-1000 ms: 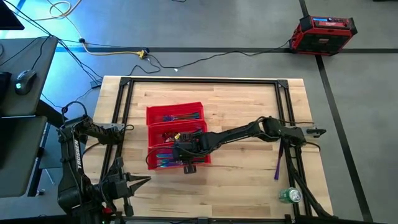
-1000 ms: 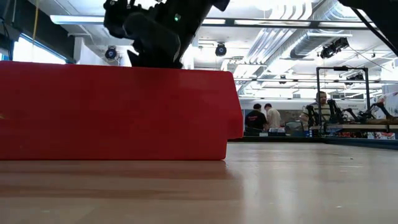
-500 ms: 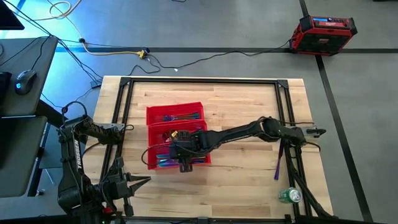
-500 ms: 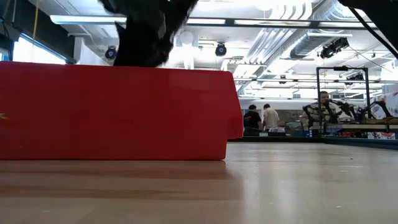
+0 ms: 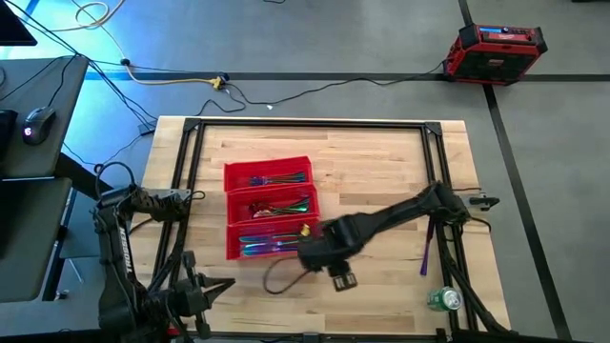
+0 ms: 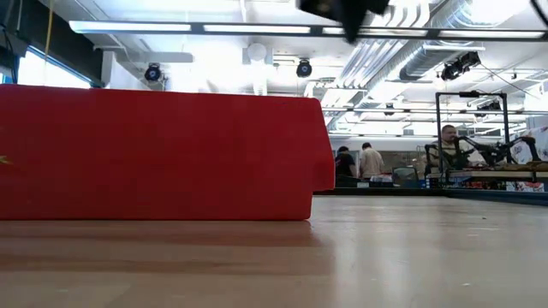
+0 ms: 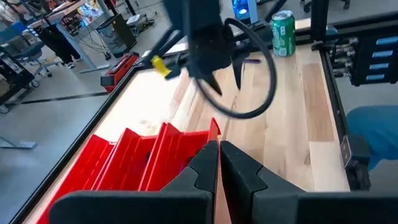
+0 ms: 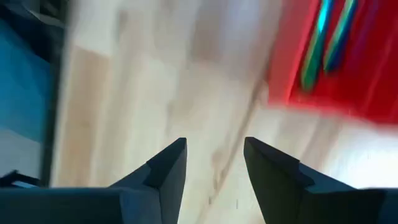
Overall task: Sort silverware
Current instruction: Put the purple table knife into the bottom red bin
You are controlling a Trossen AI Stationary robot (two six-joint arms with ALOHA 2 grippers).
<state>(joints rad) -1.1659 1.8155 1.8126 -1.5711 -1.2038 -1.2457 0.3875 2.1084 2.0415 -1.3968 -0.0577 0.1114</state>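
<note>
Nearest, at the table's front-left corner, we see the left hand waiting with fingers pressed together. Just beyond, the right hand hovers over bare wood beside the tray, fingers spread and holding nothing. Farther back, the silverware lies in all three tray compartments. A green can stands at the front-right corner.

The floor is grey with dark lines. A red and black box sits at 1 o'clock. A yellow cable lies at 11 o'clock. A dark desk with a mouse stands at 9 o'clock. Long lights shine on the white ceiling. People stand far back.
</note>
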